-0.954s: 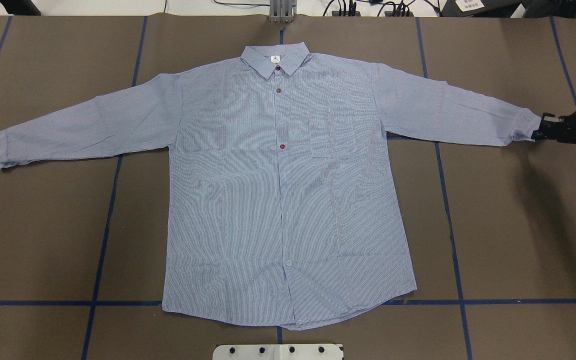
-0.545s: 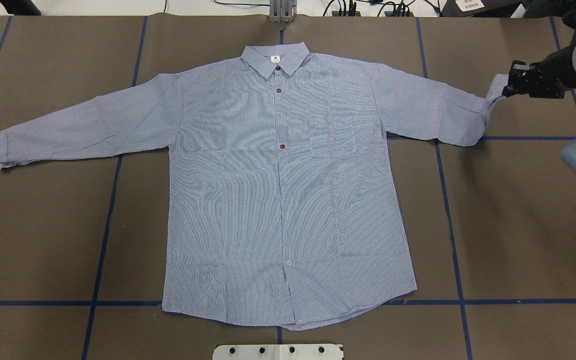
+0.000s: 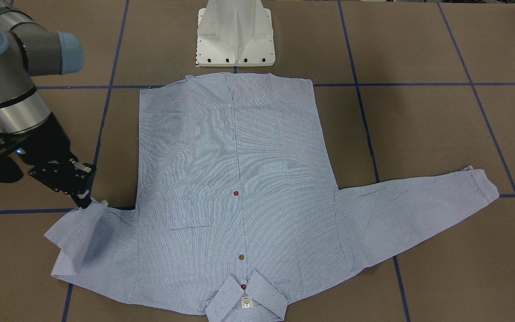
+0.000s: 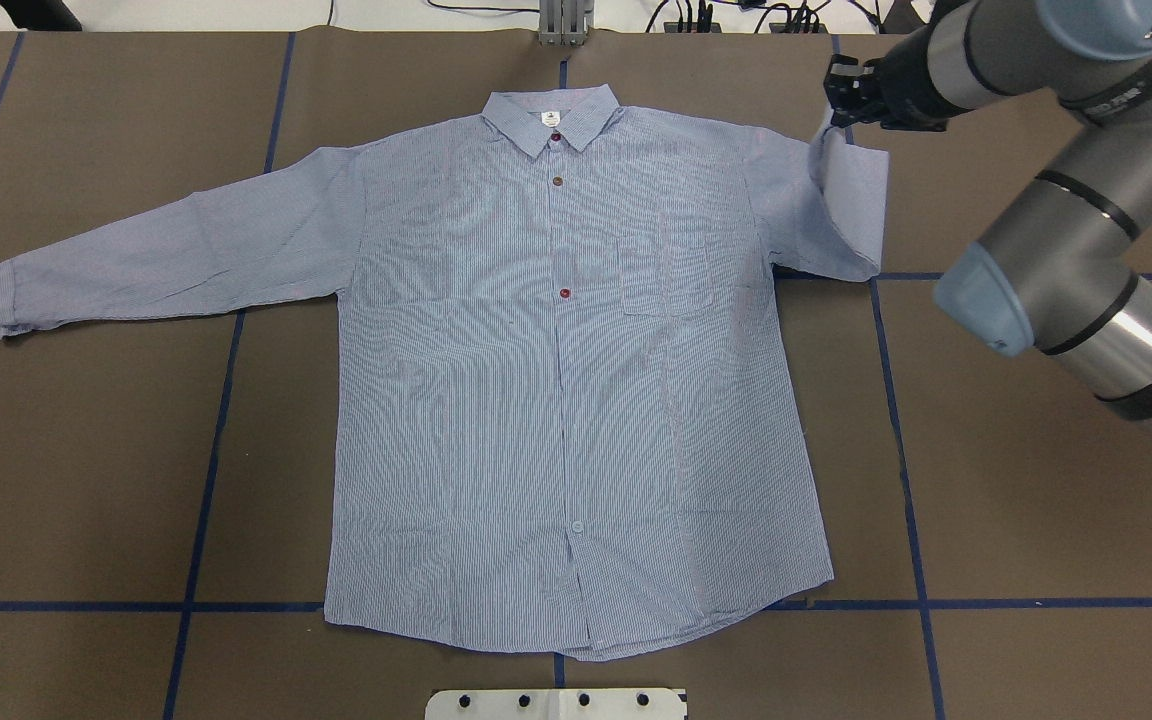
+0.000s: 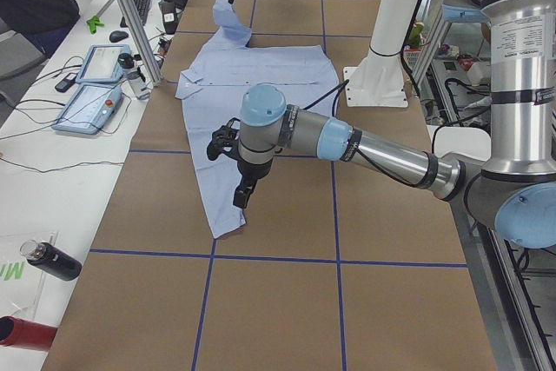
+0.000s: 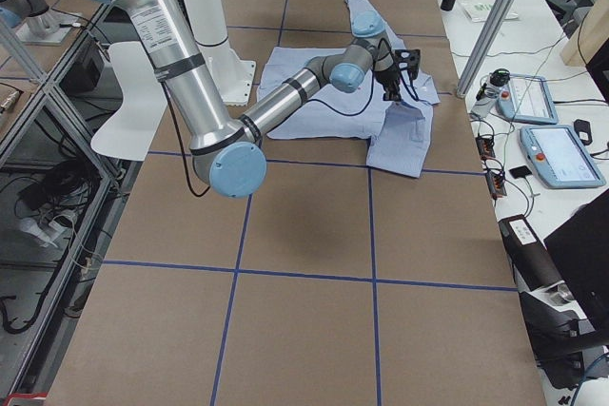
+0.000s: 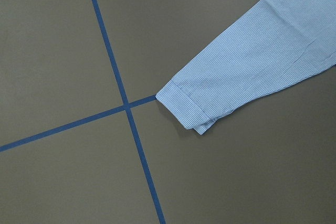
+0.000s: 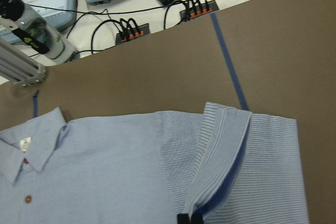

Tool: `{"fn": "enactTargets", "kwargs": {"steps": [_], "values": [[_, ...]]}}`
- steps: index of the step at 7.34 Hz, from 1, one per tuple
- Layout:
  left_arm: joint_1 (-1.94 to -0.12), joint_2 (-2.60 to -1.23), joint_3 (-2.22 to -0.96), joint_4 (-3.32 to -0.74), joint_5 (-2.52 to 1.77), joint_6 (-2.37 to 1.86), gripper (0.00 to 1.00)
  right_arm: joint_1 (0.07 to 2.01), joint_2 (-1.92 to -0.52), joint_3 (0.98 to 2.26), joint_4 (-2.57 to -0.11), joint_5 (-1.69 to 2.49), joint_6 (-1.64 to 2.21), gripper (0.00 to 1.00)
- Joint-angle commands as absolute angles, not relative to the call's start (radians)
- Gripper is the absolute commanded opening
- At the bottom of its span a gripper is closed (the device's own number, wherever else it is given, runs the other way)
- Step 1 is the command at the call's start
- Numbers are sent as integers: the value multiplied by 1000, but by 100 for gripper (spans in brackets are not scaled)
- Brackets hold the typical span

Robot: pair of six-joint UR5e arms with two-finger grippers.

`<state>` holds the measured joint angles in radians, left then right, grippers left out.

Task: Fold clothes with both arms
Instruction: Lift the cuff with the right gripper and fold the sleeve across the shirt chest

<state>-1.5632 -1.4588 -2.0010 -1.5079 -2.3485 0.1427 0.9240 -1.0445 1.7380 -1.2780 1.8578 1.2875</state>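
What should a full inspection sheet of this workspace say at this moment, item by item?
Surface: brown paper-covered table with blue tape lines.
Job's things: light-blue striped long-sleeved shirt lies flat, front up; one sleeve is raised and doubled over, the other is flat.
Clutter: nothing seen.
Grippers: right pincer shut on the raised cuff; left pincer over the flat cuff, state cannot be told.
Cables: black cables and plugs beyond the table's far edge.
Surroundings: grey control tablets on a white side bench.
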Motion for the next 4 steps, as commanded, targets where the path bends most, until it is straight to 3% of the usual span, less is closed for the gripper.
{"fn": "enactTargets", "kwargs": {"steps": [1, 3, 4], "values": [[-1563, -1459, -1997, -1508, -2349, 143, 100, 830, -837, 1732, -1481, 1734, 1366, 0], [-1563, -1459, -1994, -1506, -2349, 143, 100, 763, -694, 1700, -1549, 1647, 1414, 0], [-1563, -1459, -1993, -1506, -2349, 143, 100, 702, -583, 1592, -1551, 1570, 1481, 0]]}}
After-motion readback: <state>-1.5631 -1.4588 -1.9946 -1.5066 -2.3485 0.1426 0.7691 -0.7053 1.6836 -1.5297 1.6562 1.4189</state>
